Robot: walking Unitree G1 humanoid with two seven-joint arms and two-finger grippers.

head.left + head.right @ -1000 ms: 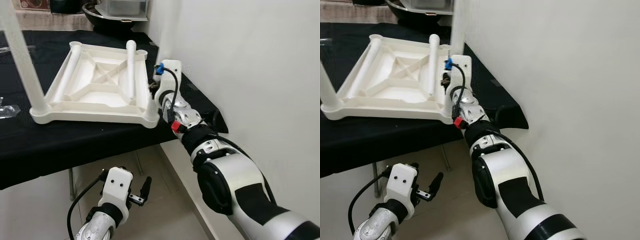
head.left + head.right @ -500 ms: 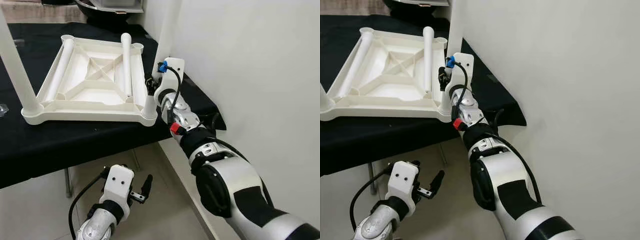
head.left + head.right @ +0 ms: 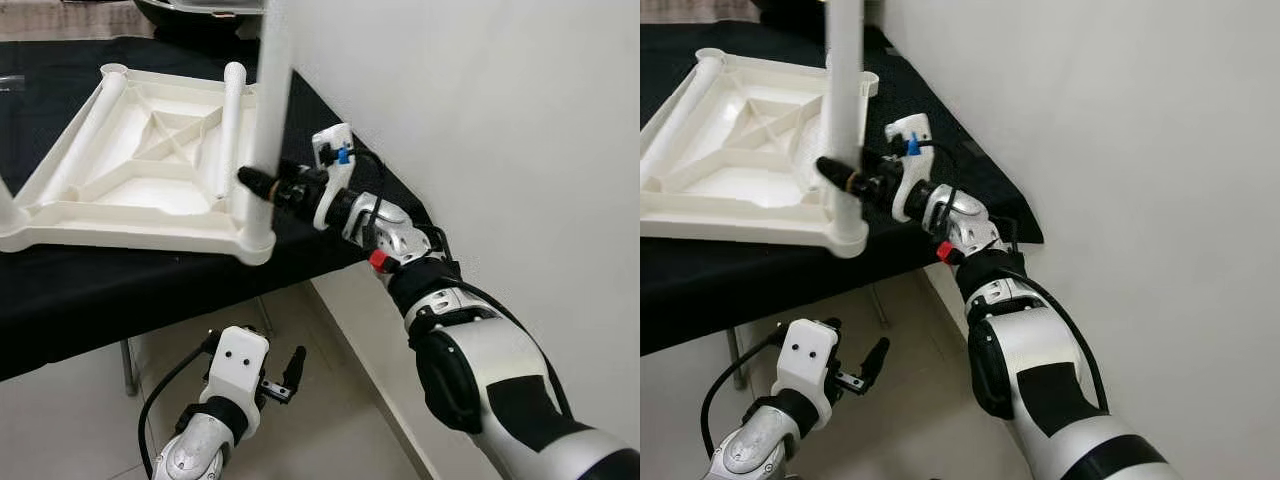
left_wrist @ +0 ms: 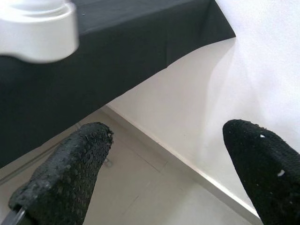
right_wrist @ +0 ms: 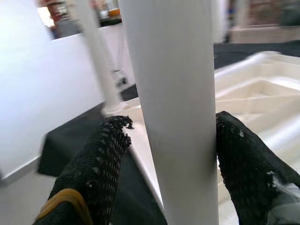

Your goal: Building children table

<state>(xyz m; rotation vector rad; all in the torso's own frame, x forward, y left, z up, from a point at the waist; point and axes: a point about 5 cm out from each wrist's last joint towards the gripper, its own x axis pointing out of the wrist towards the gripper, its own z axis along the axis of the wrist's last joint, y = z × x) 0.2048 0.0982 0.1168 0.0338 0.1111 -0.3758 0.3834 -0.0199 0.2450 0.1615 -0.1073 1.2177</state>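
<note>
A white children's table top (image 3: pixel 120 215) lies upside down on a black-covered table (image 3: pixel 120 290). My right gripper (image 3: pixel 255 182) is loosely around a white table leg (image 3: pixel 268 100), a black finger on each side of it in the right wrist view (image 5: pixel 173 70). The leg stands upright over the near right corner socket (image 3: pixel 255 240). Another leg (image 3: pixel 232 120) rests across the underside, and one (image 3: pixel 85 125) lies along its left side. My left gripper (image 4: pixel 166 133) hangs open below the table edge, over the floor.
A white wall (image 3: pixel 480 100) runs close along the right of the table and my right arm. The table's black cloth ends at a corner (image 3: pixel 430 235) near the wall. Dark containers (image 3: pixel 200 8) stand at the table's far end. Tiled floor (image 3: pixel 330 420) lies below.
The view has shifted. My right wrist has rolled from upright to level, and the leg has stayed upright over the near right socket. The left arm stays low.
</note>
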